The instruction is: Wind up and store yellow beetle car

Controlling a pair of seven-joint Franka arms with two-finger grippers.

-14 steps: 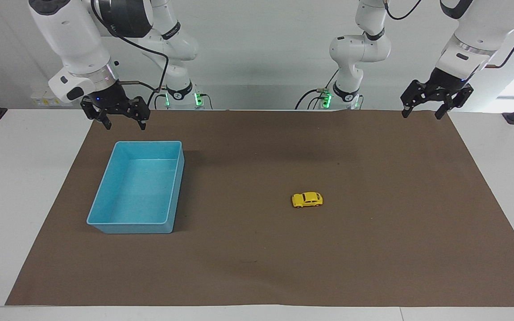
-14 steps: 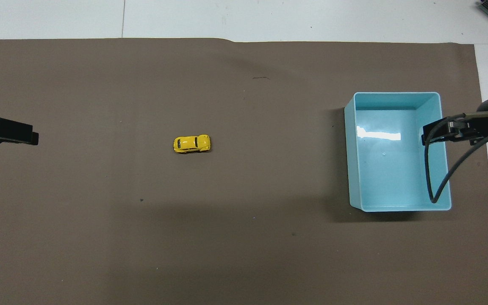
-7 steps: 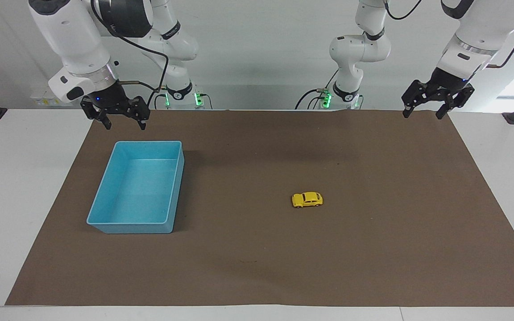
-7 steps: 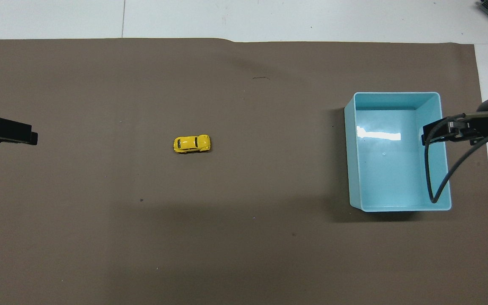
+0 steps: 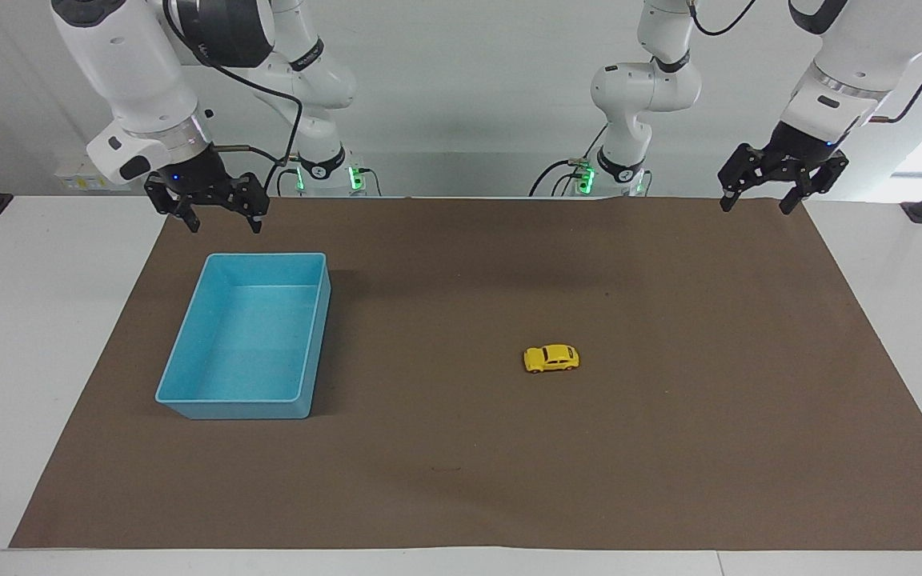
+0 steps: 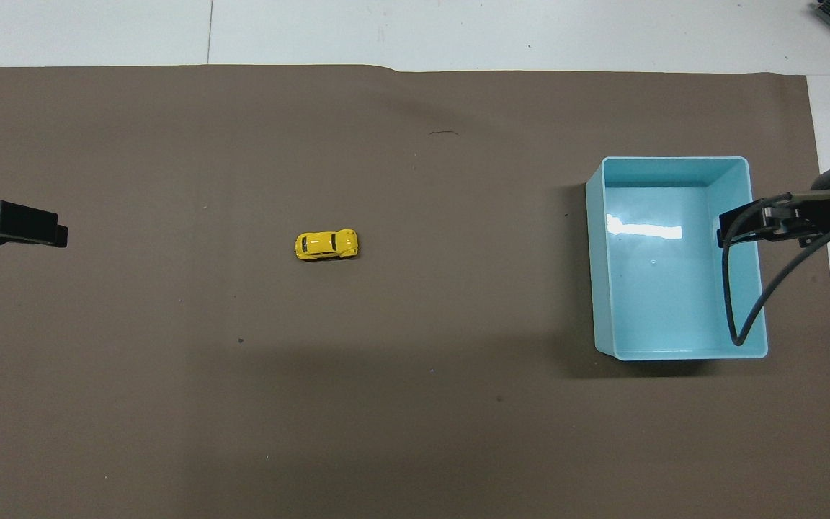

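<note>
I see the tiny yellow beetle-shaped toy car point(image 5: 551, 358) alone mid-mat, well apart from the empty light-blue plastic tray point(image 5: 189, 396). Both claws, left gripper point(image 5: 760, 205) and right gripper point(image 5: 221, 226), hang wide, holding nothing. A careless pinch could send it rolling.

Yellow car point(image 5: 551, 358), blue tray point(image 5: 189, 398), brown mat point(image 5: 669, 448)

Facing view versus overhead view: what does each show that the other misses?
Only the facing view shows much of both arms, with the open left gripper and open right gripper raised at the robots' end. Only the overhead view shows the glare on the floor of the blue tray. Both show the yellow beetle car alone on the brown mat, the tray empty.
</note>
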